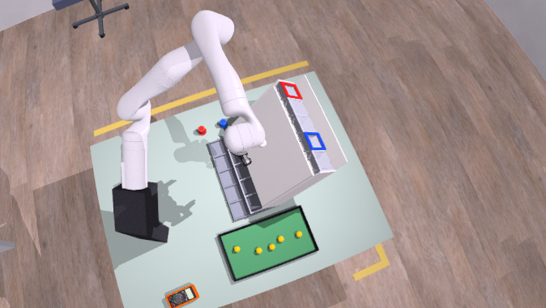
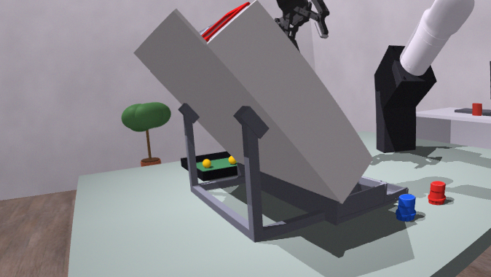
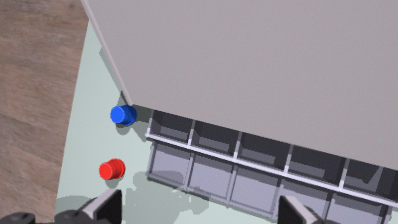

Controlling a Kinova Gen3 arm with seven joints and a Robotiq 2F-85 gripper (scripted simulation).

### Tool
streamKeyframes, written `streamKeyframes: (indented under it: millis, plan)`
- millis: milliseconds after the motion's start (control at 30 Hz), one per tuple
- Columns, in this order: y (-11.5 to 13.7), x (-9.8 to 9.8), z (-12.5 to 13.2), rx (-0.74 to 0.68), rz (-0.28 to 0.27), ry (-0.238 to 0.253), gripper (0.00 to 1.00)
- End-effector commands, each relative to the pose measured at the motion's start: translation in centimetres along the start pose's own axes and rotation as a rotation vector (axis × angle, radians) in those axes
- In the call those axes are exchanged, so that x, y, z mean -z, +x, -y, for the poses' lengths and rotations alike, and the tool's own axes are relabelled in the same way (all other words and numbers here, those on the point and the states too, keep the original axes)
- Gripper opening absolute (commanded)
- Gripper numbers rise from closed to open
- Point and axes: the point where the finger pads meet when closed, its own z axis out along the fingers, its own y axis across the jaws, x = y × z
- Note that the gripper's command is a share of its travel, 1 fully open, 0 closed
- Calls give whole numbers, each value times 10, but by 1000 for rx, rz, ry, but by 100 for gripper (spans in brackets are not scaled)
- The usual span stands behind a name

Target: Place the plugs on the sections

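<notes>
My gripper (image 1: 246, 160) (image 2: 310, 41) (image 3: 201, 207) is open and empty, above the lower part of the sloping cover (image 1: 279, 158) (image 3: 250, 60) and the sectioned tray at its foot. The red plug (image 1: 202, 130) (image 2: 437, 193) (image 3: 111, 169) and the blue plug (image 1: 223, 123) (image 2: 406, 208) (image 3: 121, 115) stand on the table beside the sections' end. The flat front parts (image 1: 239, 211) (image 3: 254, 189) in view hold no plug. The red-banded funnel (image 1: 294, 97) and blue-banded funnel (image 1: 318, 148) are at the cover's top. Several yellow marbles (image 1: 271, 246) (image 2: 206, 163) lie in the green tray (image 1: 251, 265). The pipes are hidden.
The cover's high box stands on a grey frame (image 2: 252, 182) and overhangs the rear of the sections. The blue plug is close to the box's lower corner. An orange multimeter (image 1: 182, 297) lies at the table edge. The robot's black base (image 1: 135, 211) stands opposite the sections.
</notes>
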Motion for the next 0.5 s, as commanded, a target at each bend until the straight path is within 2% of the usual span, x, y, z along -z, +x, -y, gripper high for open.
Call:
streamKeyframes:
  millis: [0, 100, 133, 233, 300, 467]
  plan:
    - [0, -1, -1, 0, 0, -1, 100]
    - [0, -1, -1, 0, 0, -1, 100]
    - [0, 0, 0, -139, -7, -243, 100]
    - [0, 0, 0, -152, -7, -266, 100]
    - [0, 0, 0, -183, -9, -319, 100]
    - [0, 0, 0, -187, -9, -325, 100]
